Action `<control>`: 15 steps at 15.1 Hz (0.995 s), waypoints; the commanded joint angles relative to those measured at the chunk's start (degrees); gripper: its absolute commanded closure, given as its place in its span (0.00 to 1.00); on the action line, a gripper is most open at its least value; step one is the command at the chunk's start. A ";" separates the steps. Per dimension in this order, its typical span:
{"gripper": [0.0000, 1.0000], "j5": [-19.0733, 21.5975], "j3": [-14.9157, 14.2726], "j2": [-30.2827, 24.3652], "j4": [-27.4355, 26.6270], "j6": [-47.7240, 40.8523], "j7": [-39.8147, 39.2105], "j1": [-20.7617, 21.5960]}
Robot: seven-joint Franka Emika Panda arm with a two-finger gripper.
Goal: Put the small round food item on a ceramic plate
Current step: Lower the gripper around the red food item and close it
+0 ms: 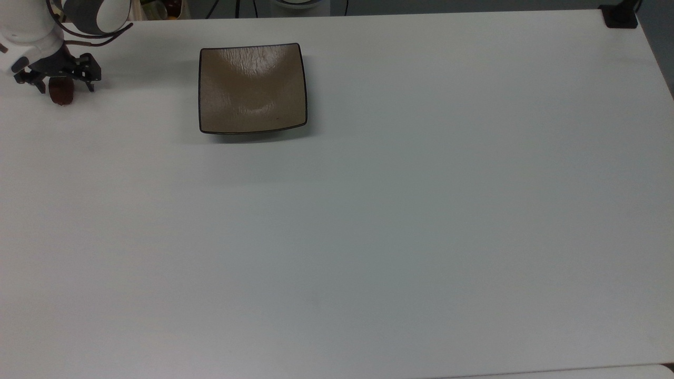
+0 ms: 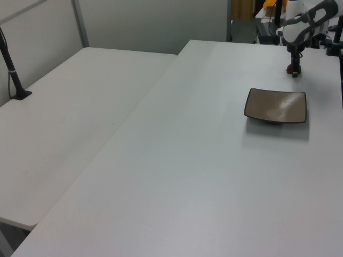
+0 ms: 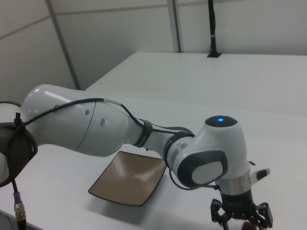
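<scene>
We see a wide white worktop [image 1: 368, 210] with a second white table [image 2: 69, 118] beside it in the left view. Nearest in the top view sits the ceramic plate [image 1: 253, 88], square, flat on the worktop. Farther toward the top view's left edge, the small round food item [image 1: 60, 92] lies on the worktop, its long axis running near-to-far. The gripper [image 1: 58, 83] straddles it, fingers spread apart. The right view adds the arm's [image 3: 96, 127] white body above the plate.
</scene>
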 commanded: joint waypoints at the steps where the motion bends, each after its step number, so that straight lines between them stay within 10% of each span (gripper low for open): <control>1: 0.04 -0.61 -0.43 0.35 -0.51 2.90 -1.06 0.05; 7: 0.59 -0.26 -0.43 0.17 -0.34 2.11 -0.89 -0.03; 15: 0.62 0.18 0.01 -3.95 0.01 -3.50 -0.97 1.02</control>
